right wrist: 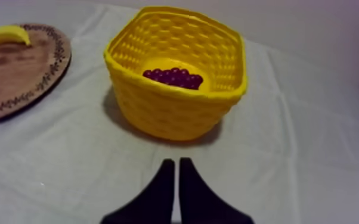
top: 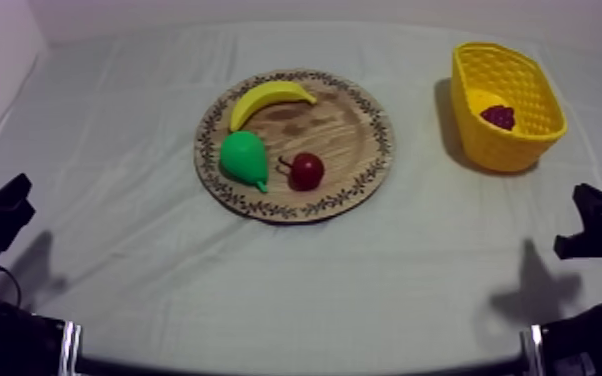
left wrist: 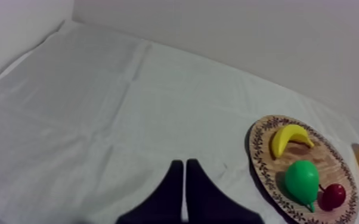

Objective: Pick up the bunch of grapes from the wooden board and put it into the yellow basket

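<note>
The bunch of grapes (right wrist: 173,77) is sitting inside the yellow basket (right wrist: 170,113), well apart from the round wooden board (top: 340,125). The banana (top: 268,100), pear (top: 243,158) and small red fruit (top: 307,171) are lying on that board. The left gripper (left wrist: 184,179) is hanging over bare cloth (left wrist: 98,119), its fingers pressed together on nothing. The right gripper (right wrist: 176,179) is pointing at the basket, its fingers likewise together.

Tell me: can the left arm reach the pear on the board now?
Probably yes: only bare cloth lies between the left pincer and the pear on the board's near side. The shut pincer must open first.
</note>
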